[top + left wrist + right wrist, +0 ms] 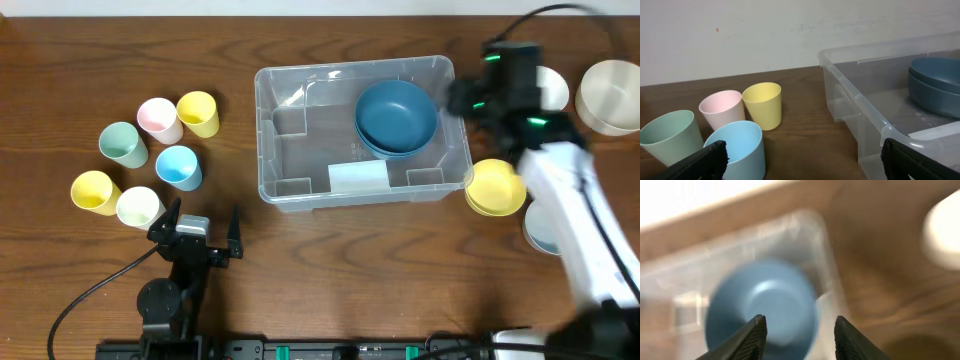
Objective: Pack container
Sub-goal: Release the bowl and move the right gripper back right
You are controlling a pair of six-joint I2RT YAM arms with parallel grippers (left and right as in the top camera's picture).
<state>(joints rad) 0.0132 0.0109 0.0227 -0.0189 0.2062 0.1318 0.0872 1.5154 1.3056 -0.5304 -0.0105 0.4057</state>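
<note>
The clear container (350, 66) stands mid-table with a white label at its near wall. Two stacked dark blue bowls (396, 117) lie in its right half. My right gripper (468, 95) hovers open and empty over the container's right rim. In the blurred right wrist view its fingers (800, 320) straddle the blue bowl (765, 310) and the container wall (830, 255). My left gripper (195, 235) is open and empty near the front edge, left of the container. In the left wrist view its fingers (802, 150) frame the table between the light blue cup and the container (855, 95).
Several cups stand at the left: green (123, 144), pink (158, 119), yellow (198, 113), blue (178, 167), yellow (95, 191), cream (138, 207). At the right are a yellow bowl (495, 187), a white bowl (550, 88), a cream bowl (612, 97) and a pale blue bowl (540, 230).
</note>
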